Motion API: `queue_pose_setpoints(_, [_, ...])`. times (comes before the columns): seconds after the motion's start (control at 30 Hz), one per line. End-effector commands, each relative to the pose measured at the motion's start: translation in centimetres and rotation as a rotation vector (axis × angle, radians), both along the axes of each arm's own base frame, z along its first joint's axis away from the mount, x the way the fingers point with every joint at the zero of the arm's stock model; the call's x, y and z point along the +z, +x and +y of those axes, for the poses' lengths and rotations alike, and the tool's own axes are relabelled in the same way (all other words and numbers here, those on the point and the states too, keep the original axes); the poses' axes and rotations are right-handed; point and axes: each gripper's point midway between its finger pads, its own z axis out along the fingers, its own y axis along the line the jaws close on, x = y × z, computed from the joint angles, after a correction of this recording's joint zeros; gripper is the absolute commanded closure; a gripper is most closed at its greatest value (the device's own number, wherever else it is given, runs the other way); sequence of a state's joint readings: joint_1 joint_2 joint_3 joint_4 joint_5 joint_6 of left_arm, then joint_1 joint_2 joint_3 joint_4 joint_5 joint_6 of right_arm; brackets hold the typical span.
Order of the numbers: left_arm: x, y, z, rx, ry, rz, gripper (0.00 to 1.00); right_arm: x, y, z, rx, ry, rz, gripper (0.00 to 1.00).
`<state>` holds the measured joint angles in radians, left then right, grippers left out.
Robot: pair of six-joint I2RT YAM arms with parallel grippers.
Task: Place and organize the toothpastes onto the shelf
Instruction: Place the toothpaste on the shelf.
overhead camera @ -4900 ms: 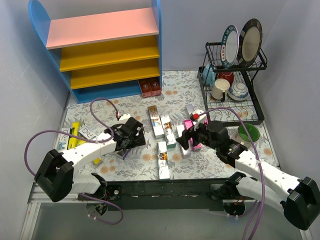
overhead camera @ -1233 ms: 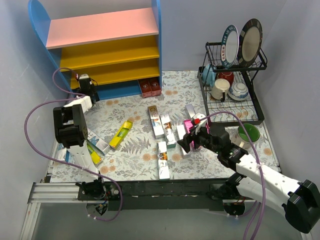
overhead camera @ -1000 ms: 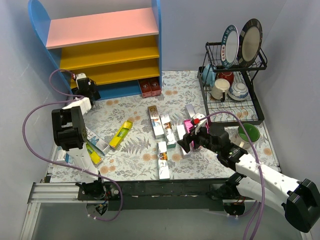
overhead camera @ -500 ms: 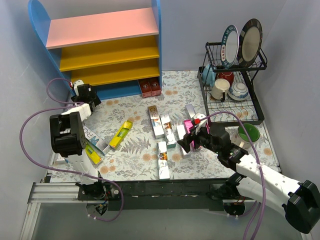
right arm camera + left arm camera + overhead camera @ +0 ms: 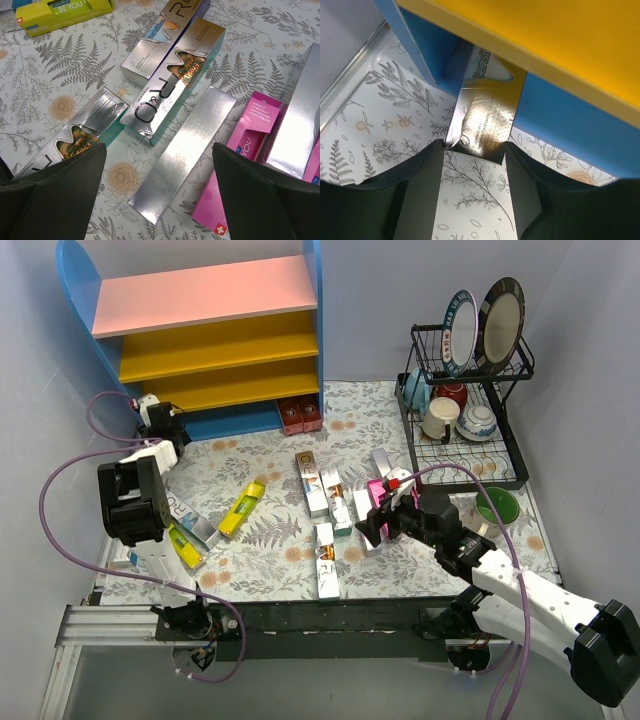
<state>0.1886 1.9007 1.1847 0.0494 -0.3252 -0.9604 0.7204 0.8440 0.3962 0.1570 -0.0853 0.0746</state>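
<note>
The left fingers (image 5: pixel 420 195) flank the near end of a silver toothpaste box (image 5: pixel 485 112), one tip at each corner; whether they press on it cannot be told. The box lies flat on the desk (image 5: pixel 270 455). Its far end runs under a yellow board of the shelf (image 5: pixel 560 45), between the blue side wall and a blue panel at the shelf's foot.

The right fingers (image 5: pixel 50 195) stand wide apart with nothing between them. They hang over the loose toothpastes (image 5: pixel 325 495) in the middle of the desk. These are silver ones at odd angles, some touching, with a magenta box (image 5: pixel 242 150) just beside them and a yellow box (image 5: pixel 242 510) apart to the left. Two dark red boxes (image 5: pixel 300 415) sit at the shelf's right foot.

The desk wears a pale cloth printed with ferns and flowers. A black wire dish rack (image 5: pixel 470 458) holding plates and cups stands at the far right, with a green bowl (image 5: pixel 497 506) near it. Plain grey-lilac walls (image 5: pixel 380 300) close in behind and on both sides.
</note>
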Motion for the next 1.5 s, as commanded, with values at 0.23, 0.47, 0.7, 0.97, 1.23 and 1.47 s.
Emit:
queue_pose_setpoints(0.23, [1.5,0.9,4.6,0.081,0.059,-0.024,0.48,0.8,0.4,0.4,0.005,0.014,-0.034,0.05])
queue_pose_setpoints(0.47, [1.3,0.5,5.6,0.134,0.058,-0.023,0.43,0.7,0.4,0.4,0.004,0.008,-0.03,0.05])
queue_pose_setpoints(0.7, [2.5,0.7,4.6,0.116,0.002,-0.061,0.28,1.1,0.5,0.4,0.003,0.007,-0.033,0.05])
queue_pose_setpoints(0.97, [8.3,-2.0,0.9,0.069,-0.136,-0.184,0.02,1.9,0.4,0.7,0.008,0.015,-0.012,0.05])
queue_pose_setpoints(1.23, [10.5,-7.2,-10.6,-0.11,-0.283,-0.153,0.02,3.4,0.7,1.0,-0.011,0.017,0.029,0.05])
queue_pose_setpoints(1.47, [11.2,-11.3,-21.5,-0.292,-0.361,-0.107,0.02,3.2,0.7,0.0,-0.062,-0.002,0.055,0.03])
